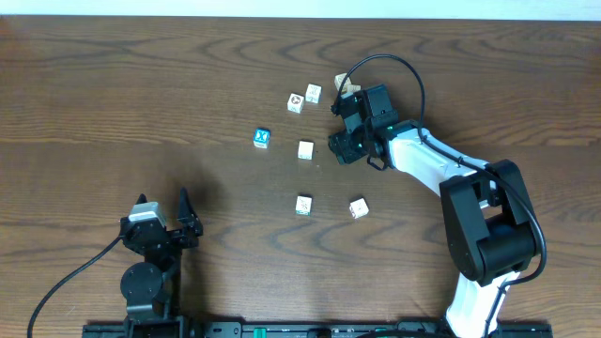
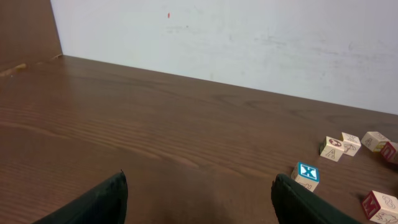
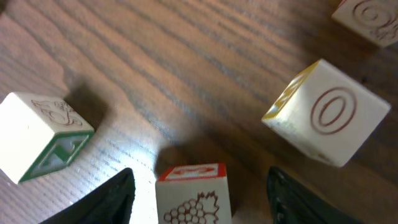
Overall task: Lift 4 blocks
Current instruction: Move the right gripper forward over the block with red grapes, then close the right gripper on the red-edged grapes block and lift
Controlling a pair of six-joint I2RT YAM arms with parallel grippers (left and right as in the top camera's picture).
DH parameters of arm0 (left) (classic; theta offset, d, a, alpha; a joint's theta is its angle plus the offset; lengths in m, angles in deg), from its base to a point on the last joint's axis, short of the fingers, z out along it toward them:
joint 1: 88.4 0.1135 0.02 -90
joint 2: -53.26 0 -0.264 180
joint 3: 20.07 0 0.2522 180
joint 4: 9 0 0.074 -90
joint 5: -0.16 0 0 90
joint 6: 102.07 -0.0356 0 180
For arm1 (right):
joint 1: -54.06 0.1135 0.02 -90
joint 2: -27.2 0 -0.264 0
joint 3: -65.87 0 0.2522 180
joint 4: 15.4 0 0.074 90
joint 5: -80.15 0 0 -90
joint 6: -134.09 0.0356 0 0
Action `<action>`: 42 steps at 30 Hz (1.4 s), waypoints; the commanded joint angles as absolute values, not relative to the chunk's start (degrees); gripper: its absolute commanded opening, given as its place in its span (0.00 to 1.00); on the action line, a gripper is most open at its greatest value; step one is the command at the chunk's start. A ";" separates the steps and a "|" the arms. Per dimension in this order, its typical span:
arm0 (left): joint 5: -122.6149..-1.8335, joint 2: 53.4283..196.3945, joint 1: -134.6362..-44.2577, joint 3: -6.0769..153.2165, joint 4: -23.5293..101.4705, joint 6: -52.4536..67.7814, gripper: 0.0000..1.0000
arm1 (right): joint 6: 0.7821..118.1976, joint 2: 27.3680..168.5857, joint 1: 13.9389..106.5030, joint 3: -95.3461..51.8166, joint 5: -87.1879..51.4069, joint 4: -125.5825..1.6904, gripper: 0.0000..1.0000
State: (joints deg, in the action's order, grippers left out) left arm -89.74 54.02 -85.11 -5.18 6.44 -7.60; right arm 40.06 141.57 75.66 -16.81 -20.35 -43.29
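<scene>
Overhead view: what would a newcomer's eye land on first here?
The white right arm reaching into a loose scatter of small blocks mid-table. One blue-and-white cube stands out. In its wrist view, the right pincer straddles a red-topped grape block, not yet gripping it.

- Overhead: light even and fairly bright across the table (image 1: 113, 94); a soft dark shadow sits just beside the left claw (image 1: 162, 202).
- Left wrist: the wall (image 2: 249, 43) far ahead of the claw is near washed out; the fingers (image 2: 93, 202) are dark and soft-edged.
- Right wrist: glare on the wood inside the right claw (image 3: 202, 196), just left of the red-marked block (image 3: 193, 193) — grain bleached there.
- Same view: the O-marked block (image 3: 323, 112), ahead-right of the claw, throws a soft shadow; the fingers are blurred.
</scene>
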 commanded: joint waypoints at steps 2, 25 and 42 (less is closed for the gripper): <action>-90.44 53.87 -84.87 -6.08 8.97 -7.32 0.74 | 42.35 142.07 75.86 -17.67 -20.41 -41.48 0.62; -90.44 53.87 -84.87 -6.08 8.97 -7.32 0.74 | 44.39 142.07 75.86 -17.67 -15.78 -45.39 0.38; -90.44 53.87 -84.87 -6.08 8.97 -7.32 0.74 | 54.83 135.78 75.86 -19.68 -12.70 -47.55 0.31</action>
State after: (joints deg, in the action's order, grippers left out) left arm -89.74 54.02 -85.11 -5.18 6.44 -7.58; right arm 52.52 140.61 75.66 -18.34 -13.44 -46.61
